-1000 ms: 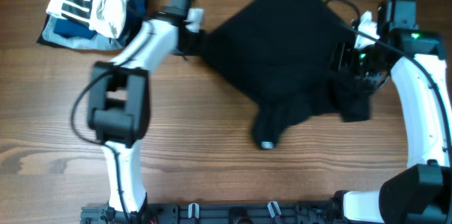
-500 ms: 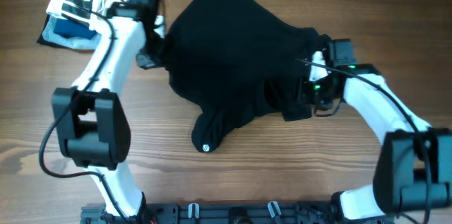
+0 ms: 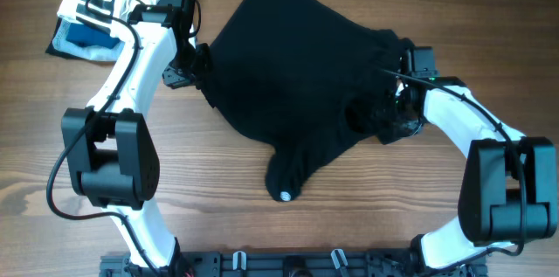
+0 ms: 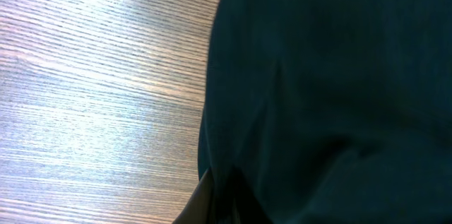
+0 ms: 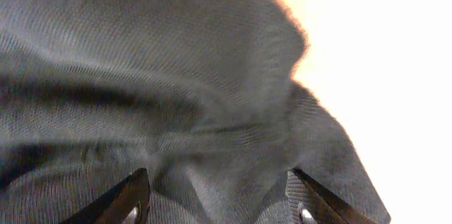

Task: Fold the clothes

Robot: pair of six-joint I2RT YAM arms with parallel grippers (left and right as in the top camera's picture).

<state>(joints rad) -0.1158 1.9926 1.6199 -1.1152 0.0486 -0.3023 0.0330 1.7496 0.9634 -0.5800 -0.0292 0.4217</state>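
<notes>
I have one black shirt (image 3: 297, 76) spread loosely on the table (image 3: 489, 15), roughly mid-table and a little toward the far side, rumpled and not yet folded. It lies between my two claws. The left claw (image 3: 199, 63) sits at the shirt's left edge, so the cloth runs away from it to the right. The right claw (image 3: 397, 107) is at the opposite edge, where the fabric is bunched, so the cloth runs away from it to the left. The shirt's long axis goes from the pointed corner at the far side down to the narrow tail near me, which carries one small light logo (image 3: 285, 195). The two claws therefore face each other across that axis rather than along it. The left claw is clenched on the shirt's hem, and its wrist view shows the edge of the cloth drawn into the closed tips. The right claw's fingers (image 5: 134, 196) stand apart with folds of cloth lying between them. I read it as released, though I cannot tell whether either pad presses on the fabric. The bunched side is plainly nearer the right arm and the flat left edge nearer the left, while the tail lies about midway between them. By my count there are one shirt to fold, one logo, two arms and two claws, plus one separate pile (image 3: 113, 2) at the far left corner. That pile has a striped piece, a white one and a blue one, and all three lie apart from the shirt.
</notes>
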